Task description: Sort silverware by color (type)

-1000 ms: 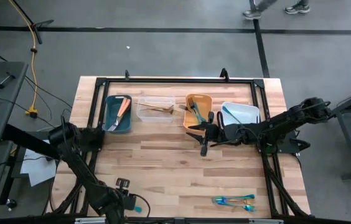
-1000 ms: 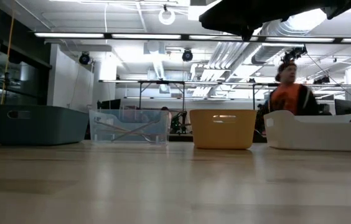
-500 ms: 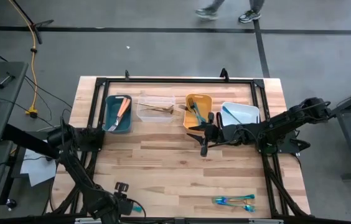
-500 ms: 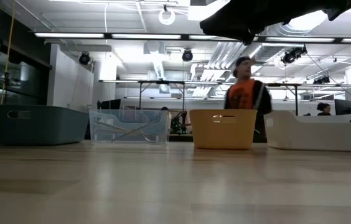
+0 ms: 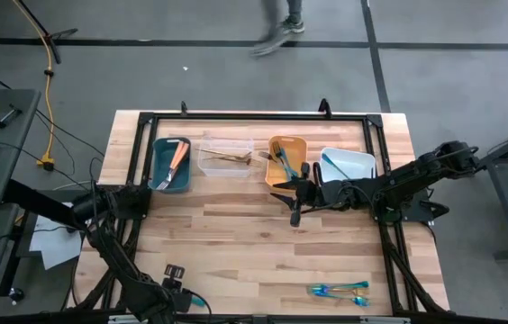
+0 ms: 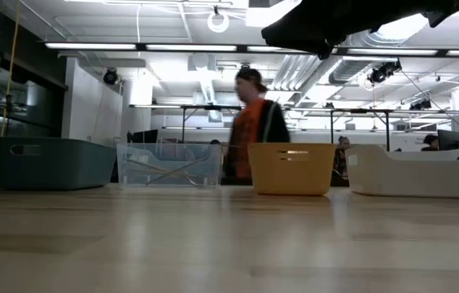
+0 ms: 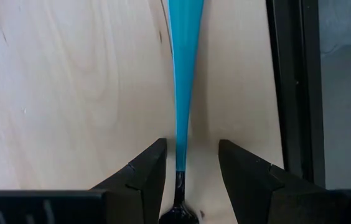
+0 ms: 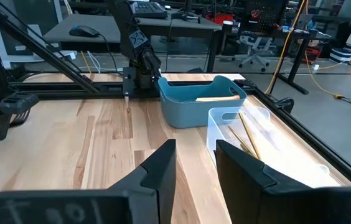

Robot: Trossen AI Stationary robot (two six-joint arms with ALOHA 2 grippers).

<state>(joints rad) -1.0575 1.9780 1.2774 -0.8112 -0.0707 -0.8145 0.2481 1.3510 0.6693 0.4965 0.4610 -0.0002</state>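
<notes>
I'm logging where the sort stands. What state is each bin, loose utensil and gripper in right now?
teal bin: holds salmon-orange utensils
clear bin: holds gold utensils
yellow bin: holds teal-handled forks
white bin: holds one teal utensil
teal-handled utensil: flat on the table, between the left gripper's fingers, not yet gripped
left gripper: open, at the table's front edge
right gripper: open, empty, beside the yellow bin
loose teal utensils: unsorted, front right

Even, bright overhead light fills every view. In the low view, ceiling strip lights glare at 12 o'clock, the walking person is motion-blurred, and the near table is soft. Shadows on the wood stay faint; wrist views bend slightly at the edges.
</notes>
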